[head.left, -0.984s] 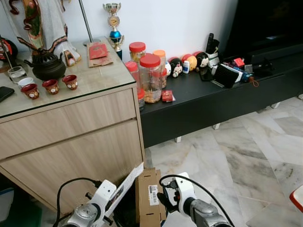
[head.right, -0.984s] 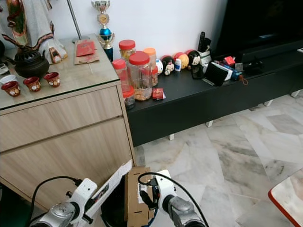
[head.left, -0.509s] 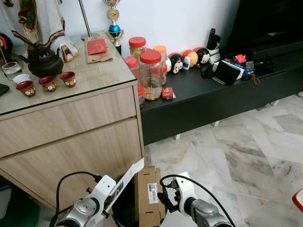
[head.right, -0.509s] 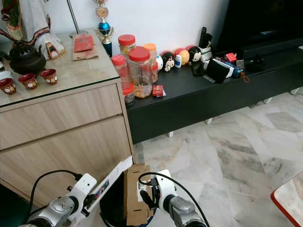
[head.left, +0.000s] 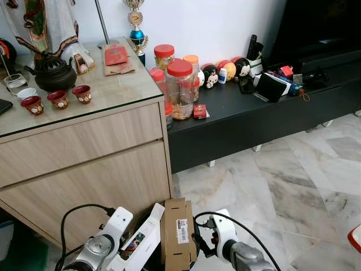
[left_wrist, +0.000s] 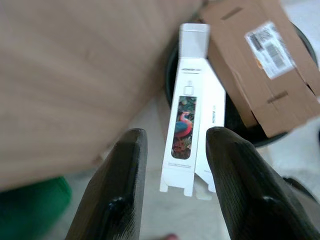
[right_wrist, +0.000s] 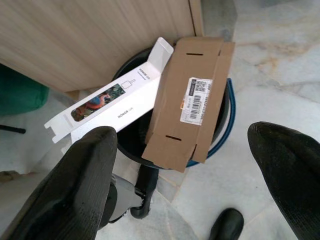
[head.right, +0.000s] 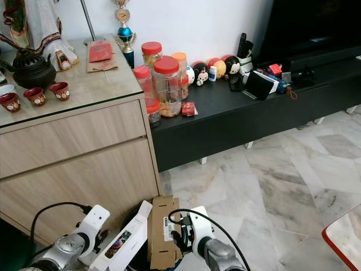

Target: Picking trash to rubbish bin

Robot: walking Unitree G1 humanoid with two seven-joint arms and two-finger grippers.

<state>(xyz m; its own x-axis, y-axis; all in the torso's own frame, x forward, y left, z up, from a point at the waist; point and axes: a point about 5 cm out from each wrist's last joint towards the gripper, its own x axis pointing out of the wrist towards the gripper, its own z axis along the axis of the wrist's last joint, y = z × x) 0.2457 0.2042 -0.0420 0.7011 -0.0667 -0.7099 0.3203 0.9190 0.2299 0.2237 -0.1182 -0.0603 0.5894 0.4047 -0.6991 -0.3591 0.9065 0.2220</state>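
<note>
A black round bin [right_wrist: 223, 131] with a blue rim stands on the floor right in front of me, beside the wooden cabinet. A flattened brown cardboard box [head.left: 176, 231] with a barcode label stands in it. A long white box [head.left: 138, 244] printed with a flamingo lies slanted across the bin's rim, one end sticking out over the floor. My left gripper [left_wrist: 177, 135] hovers over that white box, open, its fingers [left_wrist: 125, 190] apart from it. Open wide, my right gripper [right_wrist: 182, 145] hangs above the bin and the cardboard.
The wooden cabinet [head.left: 84, 152] with a glass top, teapot and cups is close on the left. A low black bench [head.left: 254, 113] with jars and toys runs along the wall. Marble floor [head.left: 282, 186] opens to the right. Something green [right_wrist: 20, 92] sits beside the cabinet.
The white box has dropped slightly, still slanted across the bin's rim, free of my left gripper. The cardboard and right gripper have hardly moved.
</note>
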